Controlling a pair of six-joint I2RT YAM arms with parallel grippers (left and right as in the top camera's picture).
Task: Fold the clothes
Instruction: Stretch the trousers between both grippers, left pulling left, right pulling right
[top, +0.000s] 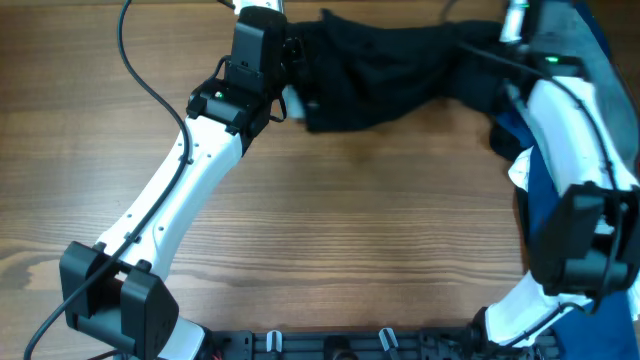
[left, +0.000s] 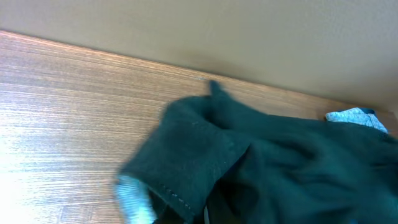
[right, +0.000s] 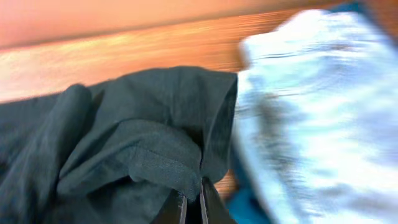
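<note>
Hanging in the air over the far part of the table (top: 350, 220), wide wood in front.
Pinching black garment (top: 380, 70) fold with right gripper (right: 191, 208); cannot tell grip of left gripper (top: 283, 48).

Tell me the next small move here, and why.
Probably pull the black garment taut sideways between the grippers: it hangs loose in the air, the right gripper seems pinched on a fold, and the left gripper sits at its other end.

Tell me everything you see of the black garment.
The garment is plain black, soft matte fabric, hanging in loose folds above the table's far part. A stitched hem shows at its left end, by a pale blurred patch, maybe a label. The right gripper pinches a fold; whether the left gripper holds it is unclear. Light jeans lie by its right side.
</note>
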